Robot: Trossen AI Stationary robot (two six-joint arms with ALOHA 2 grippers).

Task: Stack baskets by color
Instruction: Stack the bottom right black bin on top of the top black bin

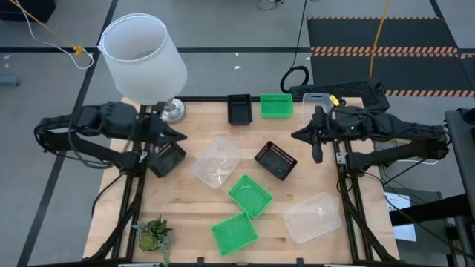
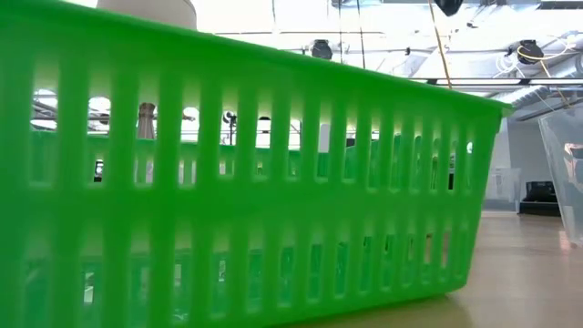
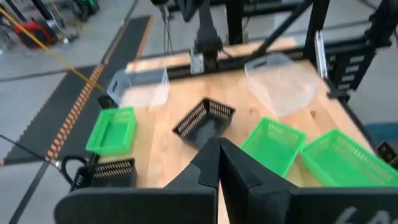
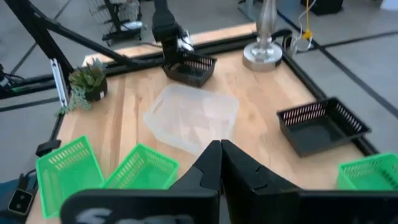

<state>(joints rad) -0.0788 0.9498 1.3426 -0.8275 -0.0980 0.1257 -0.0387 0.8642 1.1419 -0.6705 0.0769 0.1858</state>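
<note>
Across the table [image 1: 185,200], scattered baskets [image 1: 249,194]

Grey floor [image 1: 223,30] crossed by dark lines, black mat [image 1: 386,41] with orange-striped edging behind the wooden table [image 1: 193,200]. Beyond, bright ceiling lights [image 2: 383,36], possibly a dark sofa [image 2: 539,198].

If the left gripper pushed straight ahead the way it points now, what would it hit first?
Most likely the tilted black basket in the table's middle: in the left wrist view it sits right beyond the shut left gripper. The gripper looks higher than the basket, so it might pass over it; height is hard to judge.
</note>
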